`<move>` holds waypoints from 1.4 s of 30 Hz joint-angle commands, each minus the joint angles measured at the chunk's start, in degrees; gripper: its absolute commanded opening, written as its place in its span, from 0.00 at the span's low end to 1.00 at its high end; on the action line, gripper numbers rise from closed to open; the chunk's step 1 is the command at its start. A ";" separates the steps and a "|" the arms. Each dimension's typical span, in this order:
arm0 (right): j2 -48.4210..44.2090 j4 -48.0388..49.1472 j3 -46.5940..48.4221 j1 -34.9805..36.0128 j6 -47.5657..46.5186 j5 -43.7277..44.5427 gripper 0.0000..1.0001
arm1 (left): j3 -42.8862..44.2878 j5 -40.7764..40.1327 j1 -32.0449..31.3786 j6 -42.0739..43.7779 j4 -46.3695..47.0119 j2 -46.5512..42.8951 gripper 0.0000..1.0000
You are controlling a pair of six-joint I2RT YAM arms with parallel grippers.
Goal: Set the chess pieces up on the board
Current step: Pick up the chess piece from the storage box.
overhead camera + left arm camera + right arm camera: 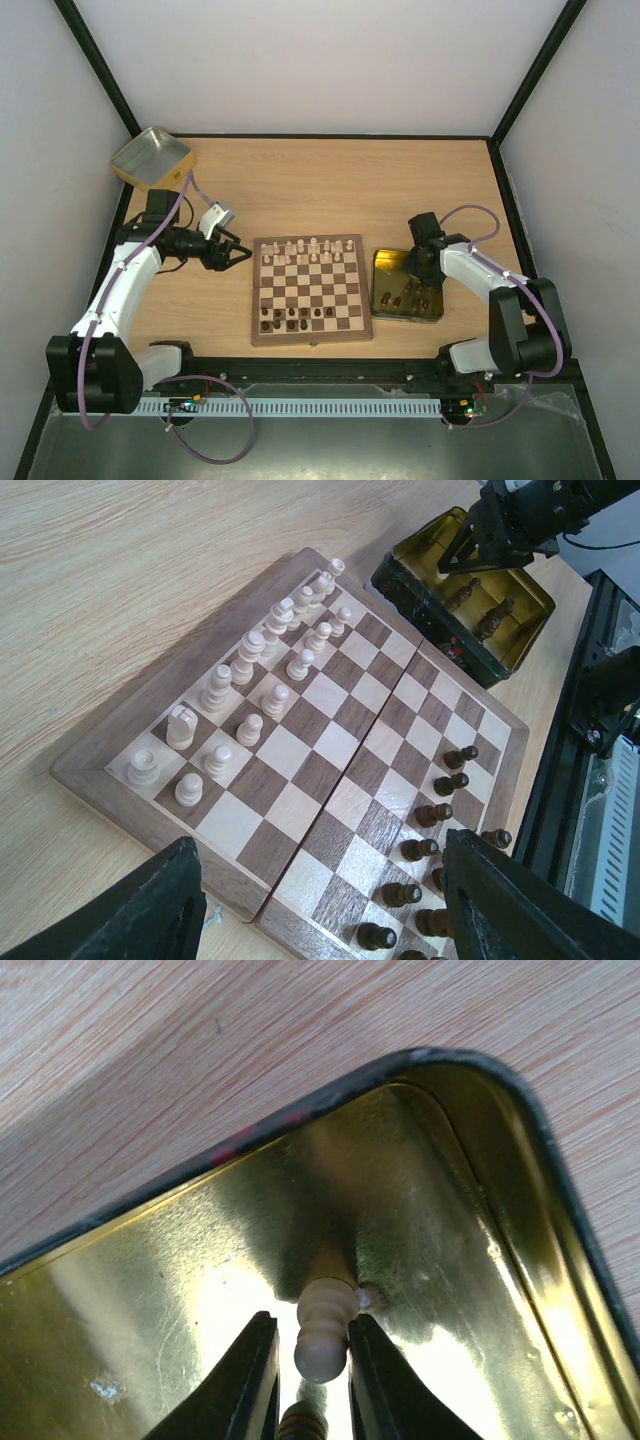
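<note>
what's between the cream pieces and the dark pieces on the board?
Nothing, just empty squares of the board between the cream pieces and the dark pieces; shows in top and left wrist views.

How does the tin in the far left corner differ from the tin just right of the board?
The far-left tin looks empty; the right tin holds several dark pieces and one pale piece. The far-left tin sits well away from the board, in a corner of the table; the right tin lies right beside the board's edge. The right gripper reaches into the right tin, not into the far-left tin. Both are rectangular metal tins.
</note>
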 commanded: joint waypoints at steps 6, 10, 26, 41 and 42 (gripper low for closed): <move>0.25 -0.43 -0.06 -1.54 -1.54 2.56 0.09 | -0.59 0.33 -0.50 -0.42 0.44 0.32 0.66; 0.30 -0.68 0.78 -1.58 -1.98 2.95 0.06 | -0.53 0.33 -0.50 -0.42 0.42 0.25 0.66; -2.86 -4.90 6.50 0.81 -4.14 5.69 0.03 | -0.50 0.16 -0.76 -0.68 0.59 0.63 0.65; 5.73 -6.18 19.84 20.73 0.21 7.35 0.03 | -0.67 -0.03 -0.85 -1.01 0.85 0.45 0.65; 6.73 -6.07 20.62 21.30 0.09 7.06 0.03 | -0.67 -0.09 -0.85 -1.02 0.89 0.47 0.65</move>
